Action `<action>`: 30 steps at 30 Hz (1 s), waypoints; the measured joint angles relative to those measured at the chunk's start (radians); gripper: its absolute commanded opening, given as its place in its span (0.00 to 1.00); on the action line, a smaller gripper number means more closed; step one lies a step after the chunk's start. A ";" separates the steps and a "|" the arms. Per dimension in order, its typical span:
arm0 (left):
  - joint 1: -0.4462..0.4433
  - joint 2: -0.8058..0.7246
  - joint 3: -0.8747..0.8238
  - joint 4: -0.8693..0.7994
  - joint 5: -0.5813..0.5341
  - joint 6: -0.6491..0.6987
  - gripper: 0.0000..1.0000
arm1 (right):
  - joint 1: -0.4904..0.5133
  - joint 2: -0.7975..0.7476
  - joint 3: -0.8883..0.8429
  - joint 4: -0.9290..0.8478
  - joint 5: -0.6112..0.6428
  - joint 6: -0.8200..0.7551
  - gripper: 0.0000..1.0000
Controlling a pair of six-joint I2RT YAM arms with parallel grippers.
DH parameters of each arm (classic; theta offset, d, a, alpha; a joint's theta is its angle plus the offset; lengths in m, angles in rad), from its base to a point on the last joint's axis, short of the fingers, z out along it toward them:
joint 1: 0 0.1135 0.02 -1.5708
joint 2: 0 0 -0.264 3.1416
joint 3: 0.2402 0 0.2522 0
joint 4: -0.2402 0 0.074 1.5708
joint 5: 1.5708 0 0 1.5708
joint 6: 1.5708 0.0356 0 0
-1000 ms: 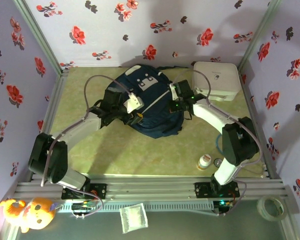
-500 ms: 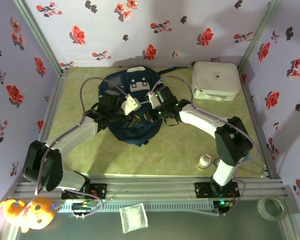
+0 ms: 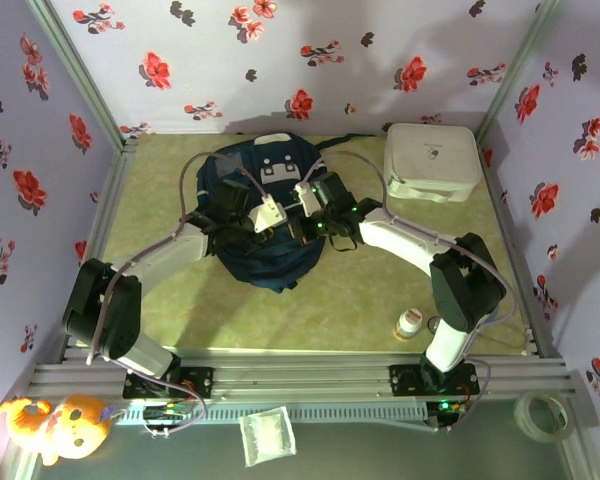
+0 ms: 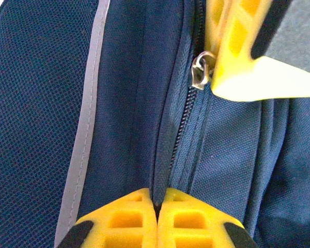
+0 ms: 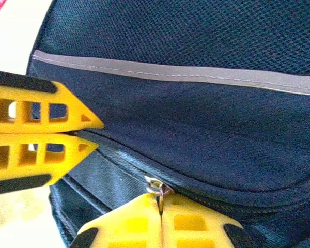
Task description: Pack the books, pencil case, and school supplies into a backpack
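Backpack: it lay on the green table in the upper middle of the top view, with both arms reaching over it.
Left gripper: its jaws were fully closed at the bottom centre of the left wrist view, pinching a fold of the backpack cloth just beside the zipper.
Right gripper: it was closed too, and it held the small metal zipper pull between its tips at the bottom of the right wrist view.
Just changed: half a second earlier the left jaws stood open above the bag, and now they had shut on the cloth. The backpack itself had not moved in that half second. The right gripper kept the same hold.
Zipper state: the part between the two grippers looked closed.
Meaning for the task: I judged that the left gripper now anchored the cloth, so the right one could run the pull along a tight seam.
Uncertain: whether the books and the pencil case were already inside could not be told.
Nearby: a white box stood at the upper right, well apart from the bag.
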 measured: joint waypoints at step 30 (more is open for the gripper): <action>-0.001 -0.030 0.050 -0.093 0.008 0.155 0.07 | -0.171 0.246 0.370 -0.229 0.022 -0.205 0.22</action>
